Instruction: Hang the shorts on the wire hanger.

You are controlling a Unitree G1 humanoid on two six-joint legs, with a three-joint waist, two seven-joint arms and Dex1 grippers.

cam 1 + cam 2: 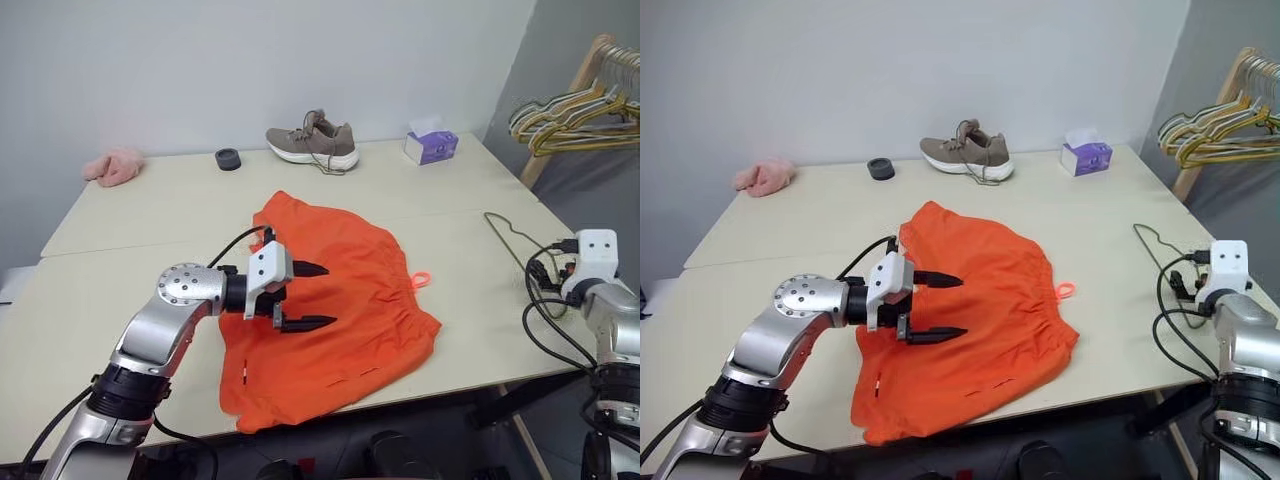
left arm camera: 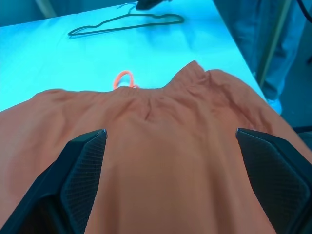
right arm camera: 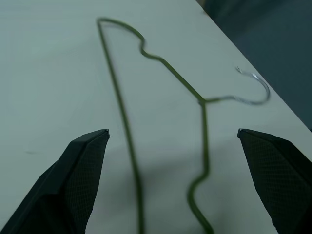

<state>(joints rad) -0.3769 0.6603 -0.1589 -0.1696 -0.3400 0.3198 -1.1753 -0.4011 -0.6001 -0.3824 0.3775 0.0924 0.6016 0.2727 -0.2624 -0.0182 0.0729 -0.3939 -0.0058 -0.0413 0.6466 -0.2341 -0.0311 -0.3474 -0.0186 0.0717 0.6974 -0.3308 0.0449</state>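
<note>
The bright orange shorts [image 1: 375, 290] lie spread flat on the table's near middle, with an orange loop [image 1: 421, 279] sticking out at their right edge. My left gripper [image 1: 318, 296] hovers just over the shorts' left part, pointing right. It is open, with nothing between its fingers [image 2: 85, 170]. The thin wire hanger [image 3: 204, 126] lies flat on the table near its right edge [image 1: 508, 232], hook toward the edge. My right gripper [image 3: 173, 130] is open just above the hanger, with the wire below the gap between its fingers.
Along the far side of the table [image 1: 150, 220] are a pink fluffy cloth [image 1: 114, 166], a black roll [image 1: 228, 158], a tan shoe [image 1: 314, 142] and a purple tissue box [image 1: 431, 146]. A rack of yellow and green hangers [image 1: 575, 115] stands at the back right.
</note>
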